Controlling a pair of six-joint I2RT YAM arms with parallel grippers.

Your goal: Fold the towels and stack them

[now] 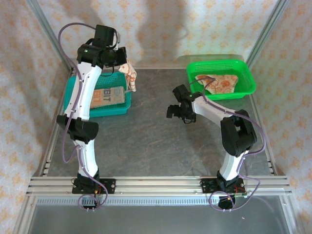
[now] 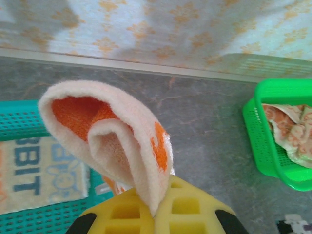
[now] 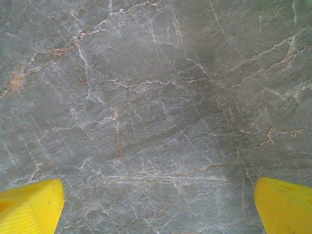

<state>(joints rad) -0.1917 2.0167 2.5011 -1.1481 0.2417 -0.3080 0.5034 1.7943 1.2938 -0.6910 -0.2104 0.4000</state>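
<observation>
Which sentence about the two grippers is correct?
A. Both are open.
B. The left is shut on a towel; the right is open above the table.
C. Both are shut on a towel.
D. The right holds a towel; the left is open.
B: the left gripper pinches an orange-and-cream towel, and the right gripper stands wide open over the grey table.

Top external: fixed high above the near edge of the grey veined stone tabletop [image 1: 146, 141], angled down and forward over all of it. Left wrist: raised, facing the patterned back wall [image 2: 170, 29], very close behind the orange-and-cream terry towel [image 2: 112, 141]; bright green plastic mesh basket [image 2: 265, 141] and teal plastic mesh basket [image 2: 19, 122] shared by these 2 views. Right wrist: near, pointing straight down at bare tabletop.
</observation>
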